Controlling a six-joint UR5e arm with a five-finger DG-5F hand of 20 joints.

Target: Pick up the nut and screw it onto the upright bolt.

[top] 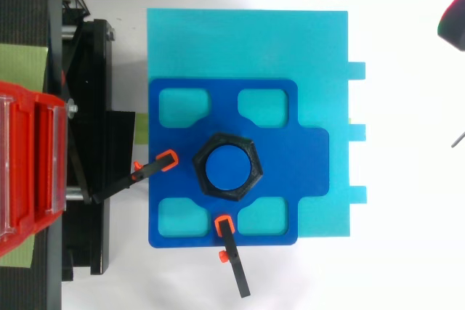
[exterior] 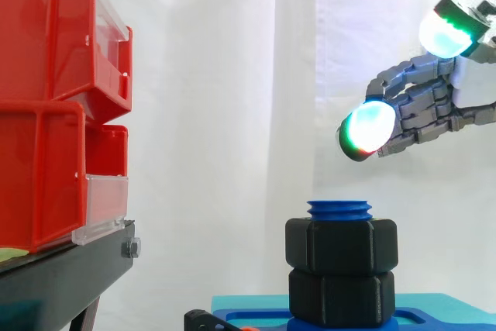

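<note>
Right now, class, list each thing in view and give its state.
bolt: upright, thread tip showing above the nuts.
upper nut: on the bolt, resting on lower nut.
lower nut: on the bolt, at its base.
hand: open, empty, higher than the bolt, apart.

I see red bins (exterior: 54,98) stacked on a black stand (exterior: 62,269), with a white curtain (exterior: 225,75) behind. A cyan board (top: 247,41) carries a dark blue plate (top: 305,157) with four cutouts. Top view: one orange-tipped black clamp (top: 168,160) at the plate's left edge, another clamp (top: 236,266) at its bottom edge.
</note>
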